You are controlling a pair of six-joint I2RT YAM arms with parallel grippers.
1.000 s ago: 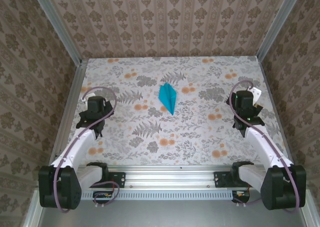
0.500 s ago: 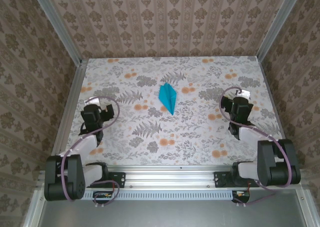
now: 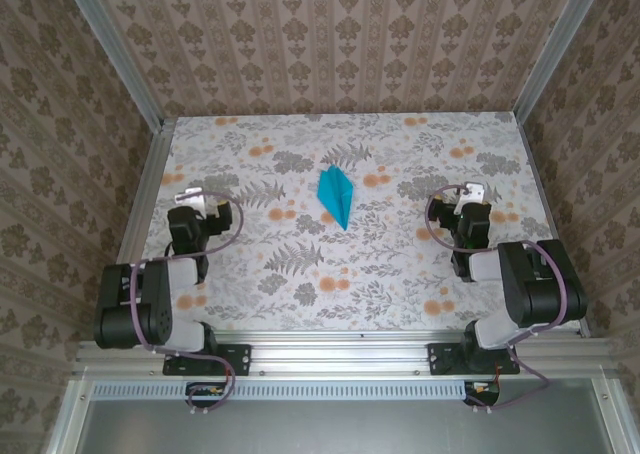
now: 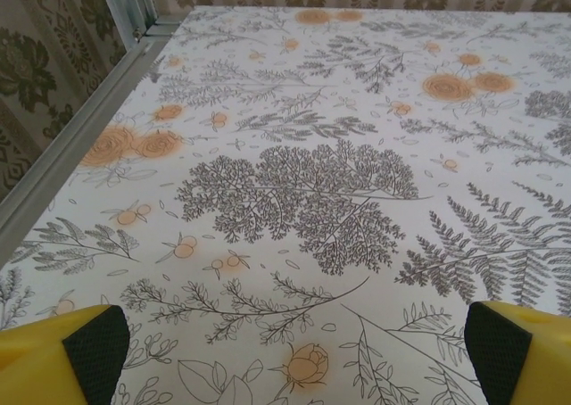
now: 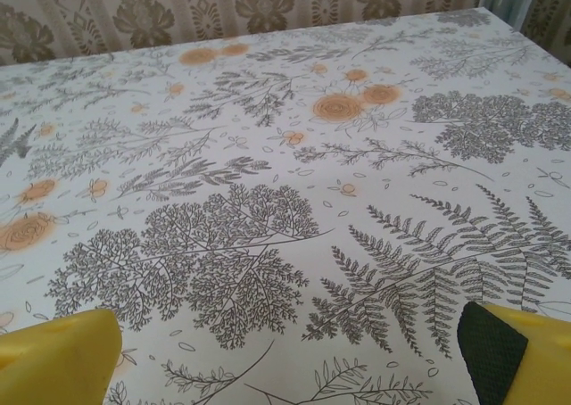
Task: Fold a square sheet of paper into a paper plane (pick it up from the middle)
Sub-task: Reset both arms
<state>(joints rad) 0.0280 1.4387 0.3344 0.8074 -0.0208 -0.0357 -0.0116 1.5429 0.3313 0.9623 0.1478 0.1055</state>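
The paper plane [image 3: 336,196], a narrow bright cyan-blue dart with a centre crease, lies flat on the floral table at centre back, its tip toward the near side. My left gripper [image 3: 188,222] moves low at the left, far from the plane. In the left wrist view that gripper [image 4: 294,356] is open, its yellow fingers [image 4: 62,351] wide apart over bare tablecloth. My right gripper [image 3: 470,222] hovers low at the right, also well away from the plane. From the right wrist camera, the gripper [image 5: 294,351] is open with nothing between its fingers [image 5: 517,356].
The floral tablecloth [image 3: 380,264] covers the whole work surface. Aluminium rails [image 3: 140,214] border the left and right sides, with patterned walls behind. Both arms reach over the table from their bases at the near edge [image 3: 340,339].
Both arms have moved, the grippers drawing slightly inward and lower. The paper plane has not moved.
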